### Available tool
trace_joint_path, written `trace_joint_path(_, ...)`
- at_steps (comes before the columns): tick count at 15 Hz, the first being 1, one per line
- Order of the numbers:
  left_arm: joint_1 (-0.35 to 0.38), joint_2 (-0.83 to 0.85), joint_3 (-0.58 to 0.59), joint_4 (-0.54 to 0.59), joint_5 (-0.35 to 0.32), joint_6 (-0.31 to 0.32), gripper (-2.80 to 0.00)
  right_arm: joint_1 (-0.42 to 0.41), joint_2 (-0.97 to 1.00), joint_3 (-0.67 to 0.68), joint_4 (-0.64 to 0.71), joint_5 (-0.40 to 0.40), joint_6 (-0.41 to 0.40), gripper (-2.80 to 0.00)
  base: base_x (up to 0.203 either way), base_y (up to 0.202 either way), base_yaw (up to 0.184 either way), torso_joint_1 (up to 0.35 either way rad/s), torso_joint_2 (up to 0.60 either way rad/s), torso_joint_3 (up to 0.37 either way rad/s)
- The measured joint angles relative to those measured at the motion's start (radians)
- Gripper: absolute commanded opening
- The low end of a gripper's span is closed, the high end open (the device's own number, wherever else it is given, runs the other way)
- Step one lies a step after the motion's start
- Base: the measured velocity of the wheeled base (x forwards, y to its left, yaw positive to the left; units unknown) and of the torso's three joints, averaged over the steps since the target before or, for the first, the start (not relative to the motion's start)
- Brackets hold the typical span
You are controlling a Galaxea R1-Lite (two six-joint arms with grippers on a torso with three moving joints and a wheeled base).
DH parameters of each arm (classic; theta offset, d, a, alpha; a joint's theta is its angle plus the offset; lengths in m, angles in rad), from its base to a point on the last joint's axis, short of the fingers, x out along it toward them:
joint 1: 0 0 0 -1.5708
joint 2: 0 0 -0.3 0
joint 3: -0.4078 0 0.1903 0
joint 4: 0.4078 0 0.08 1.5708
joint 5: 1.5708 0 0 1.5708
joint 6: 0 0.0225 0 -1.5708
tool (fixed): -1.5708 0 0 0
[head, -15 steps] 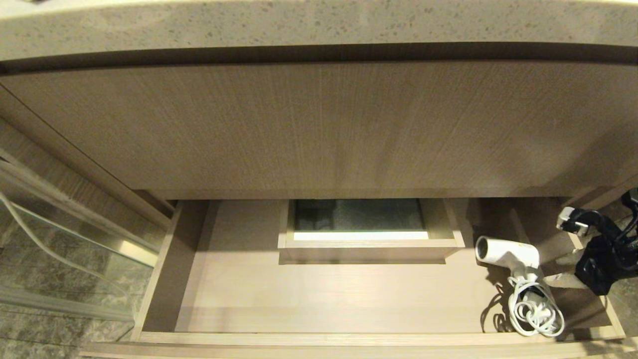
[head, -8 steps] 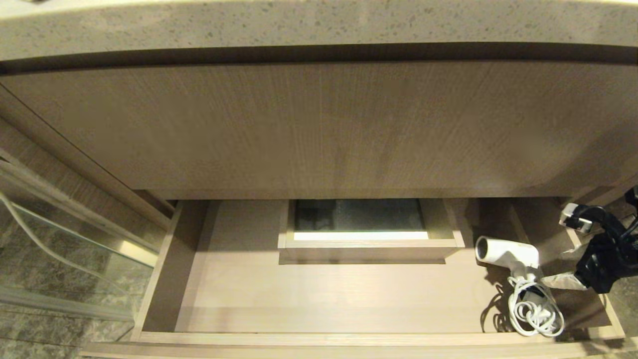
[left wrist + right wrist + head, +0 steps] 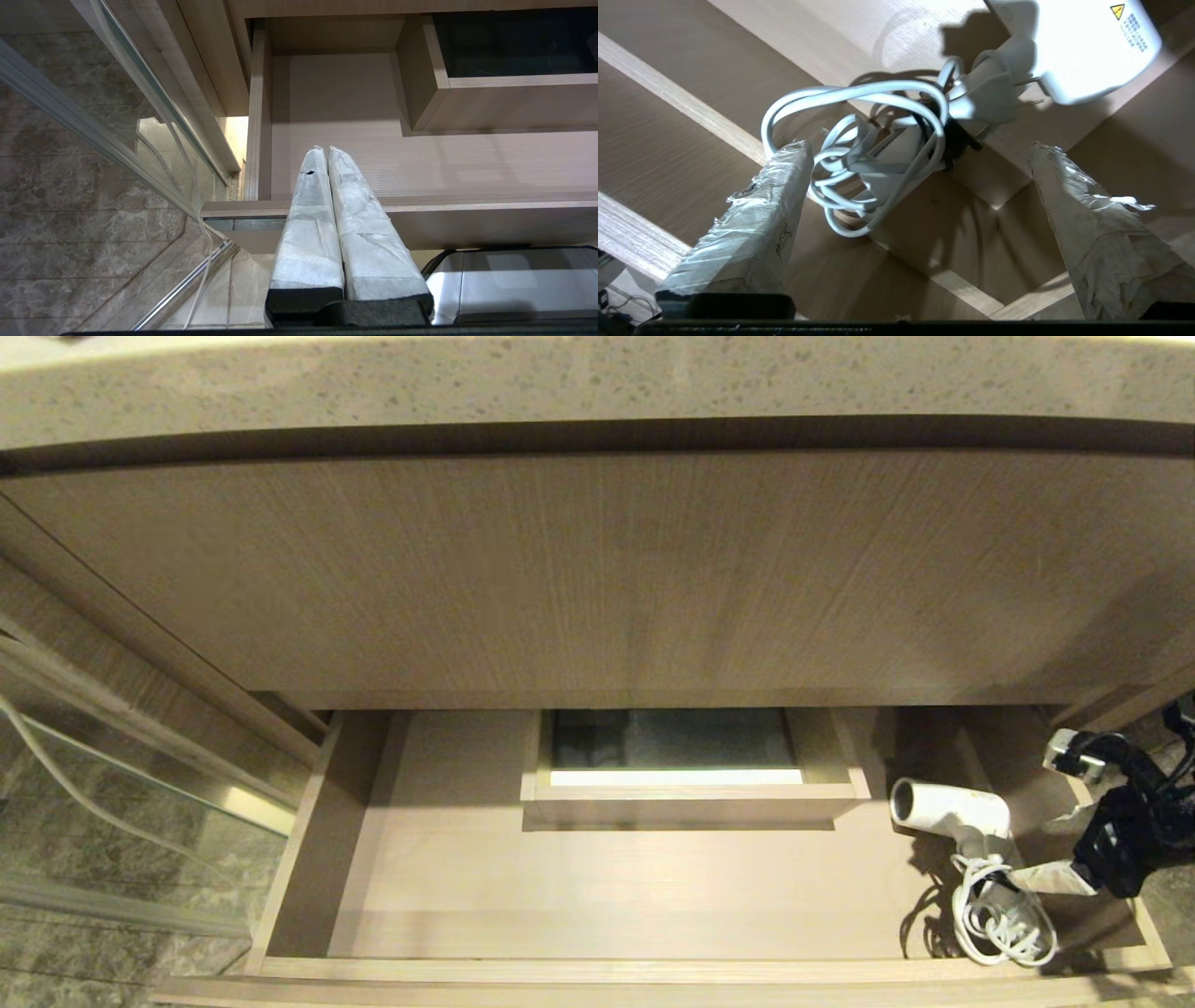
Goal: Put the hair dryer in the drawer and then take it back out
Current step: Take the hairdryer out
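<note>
The drawer stands pulled out, wide and shallow, of light wood. At its right end lies the white hair dryer, barrel pointing left, with its coiled cord bunched toward the front corner. My right gripper hovers just right of the handle, open, with nothing between its fingers. In the right wrist view the hair dryer and the cord lie on the drawer floor beyond the spread gripper. My left gripper is shut and empty, parked outside the drawer's left front corner.
A boxed cut-out rises in the middle back of the drawer. A taller wood panel and a speckled stone countertop hang over it. A glass panel stands at the left, and a metal bin sits below the drawer front.
The right gripper's fingers have spread wider and the hand has moved slightly toward the cord of the hair dryer, which lies still in the drawer. The left arm has not moved.
</note>
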Motion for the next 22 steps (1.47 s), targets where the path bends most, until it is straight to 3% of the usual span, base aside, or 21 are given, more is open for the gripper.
trace_joint_path(22, 0.000, 0.000, 0.000, 0.000, 0.000, 0.000, -2.80, -0.006, -0.179, 0.099, 0.064, 0.002, 0.000, 0.00, 0.000, 0.000, 0.000, 0.000, 0.00, 0.000)
